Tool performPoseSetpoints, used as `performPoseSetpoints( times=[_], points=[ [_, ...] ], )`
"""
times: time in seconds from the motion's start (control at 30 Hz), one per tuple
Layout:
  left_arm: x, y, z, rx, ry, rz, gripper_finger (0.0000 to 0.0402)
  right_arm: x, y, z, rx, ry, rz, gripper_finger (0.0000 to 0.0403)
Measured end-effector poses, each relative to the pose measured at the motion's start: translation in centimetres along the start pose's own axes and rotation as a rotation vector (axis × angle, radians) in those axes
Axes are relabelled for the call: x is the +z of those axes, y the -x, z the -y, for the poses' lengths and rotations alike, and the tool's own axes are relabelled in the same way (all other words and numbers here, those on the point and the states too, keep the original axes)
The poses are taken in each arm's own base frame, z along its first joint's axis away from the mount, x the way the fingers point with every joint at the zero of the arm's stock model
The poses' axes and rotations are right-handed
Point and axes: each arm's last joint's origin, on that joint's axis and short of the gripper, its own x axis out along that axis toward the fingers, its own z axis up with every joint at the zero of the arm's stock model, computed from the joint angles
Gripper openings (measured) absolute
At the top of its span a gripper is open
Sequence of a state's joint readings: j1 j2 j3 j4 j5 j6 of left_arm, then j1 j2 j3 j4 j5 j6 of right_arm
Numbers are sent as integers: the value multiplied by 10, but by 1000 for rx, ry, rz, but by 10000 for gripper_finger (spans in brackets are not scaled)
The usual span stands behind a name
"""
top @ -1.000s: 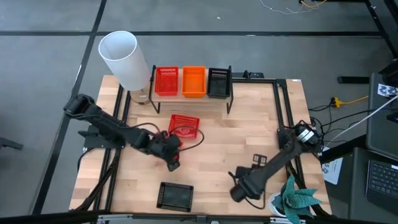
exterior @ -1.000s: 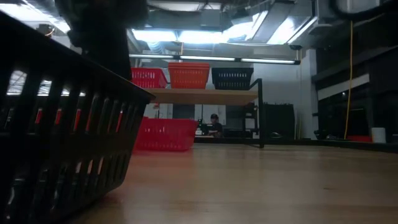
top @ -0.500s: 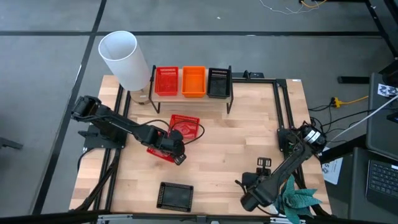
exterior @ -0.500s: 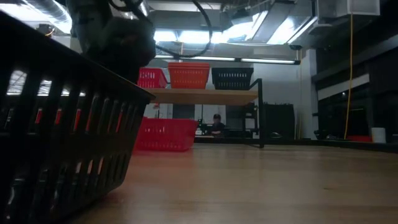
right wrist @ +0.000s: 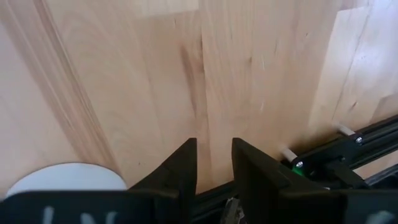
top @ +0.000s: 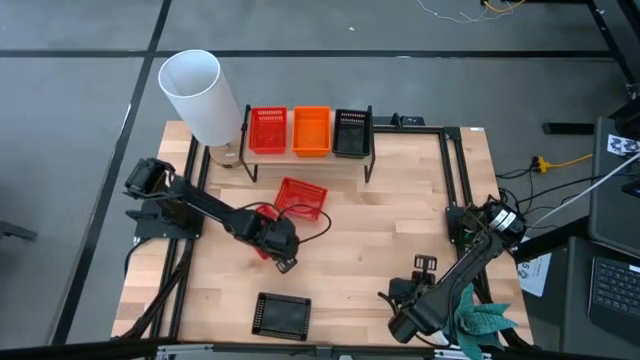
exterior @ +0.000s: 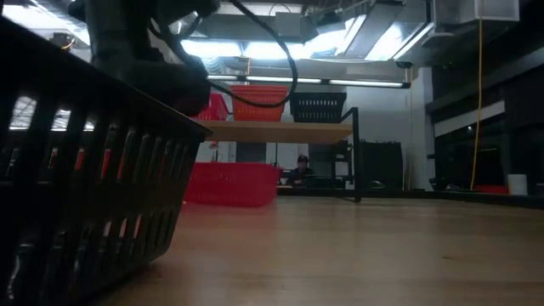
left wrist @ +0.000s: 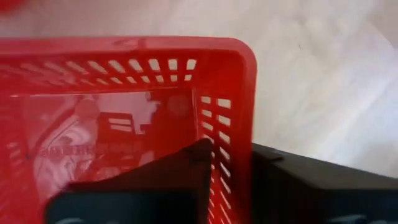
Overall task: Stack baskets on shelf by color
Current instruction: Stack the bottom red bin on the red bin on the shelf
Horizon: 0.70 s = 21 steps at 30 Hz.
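My left gripper (top: pixel 279 250) is over the table's middle left, shut on a red basket (left wrist: pixel 124 124) that shows as red patches (top: pixel 263 232) under the arm. A second red basket (top: pixel 301 198) lies flat on the table in front of the shelf (top: pixel 308 156). On the shelf's top board stand a red (top: pixel 267 131), an orange (top: pixel 311 131) and a black basket (top: pixel 351 132). Another black basket (top: pixel 282 315) sits at the near edge and fills the low view's left (exterior: pixel 76 187). My right gripper (right wrist: pixel 214 155) hovers over bare wood near the near right corner, open by a narrow gap. My left gripper holds the red basket by one mesh side wall near a corner (left wrist: pixel 233 149), with one finger inside (left wrist: pixel 180 171) and one outside (left wrist: pixel 292 180). The fingers come from above, slanting down. In the high view the arm hides most of the basket, so whether it is clear of the table does not show.
A tall white cylinder (top: pixel 200 95) stands at the far left corner beside the shelf. Black frame rails (top: pixel 455 190) run along the table's left and right sides. A green object (top: pixel 482 318) lies off the near right corner. A person shows far behind the shelf (exterior: pixel 303 170).
My left gripper has come down and taken the red basket by its wall. The free red basket in front of the shelf has turned a little. My right arm has drawn back toward the near right corner.
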<state>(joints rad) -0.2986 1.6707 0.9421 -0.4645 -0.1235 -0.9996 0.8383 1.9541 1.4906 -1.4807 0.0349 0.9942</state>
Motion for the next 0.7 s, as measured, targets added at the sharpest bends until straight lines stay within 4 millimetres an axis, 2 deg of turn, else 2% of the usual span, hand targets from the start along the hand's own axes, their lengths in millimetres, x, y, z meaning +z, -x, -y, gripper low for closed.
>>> performPoseSetpoints(
  times=[0.07,0.2,0.3,0.43,0.57,0.7],
  points=[
    [-4,6,5,-12,-30,-3,11,0,0,0,1,0,1,101],
    [-10,35,30,-118,-86,-14,2,2,0,-3,30,-1,20,101],
    [-13,67,50,-197,-164,6,1,3,0,-5,53,-2,35,101],
    [-9,122,69,-277,-338,143,0,5,0,-7,76,-3,50,101],
    [5,170,73,-202,-511,317,0,7,1,-9,83,-6,85,101],
    [21,214,58,-1,-659,443,0,9,1,-11,93,-9,118,101]
  ],
)
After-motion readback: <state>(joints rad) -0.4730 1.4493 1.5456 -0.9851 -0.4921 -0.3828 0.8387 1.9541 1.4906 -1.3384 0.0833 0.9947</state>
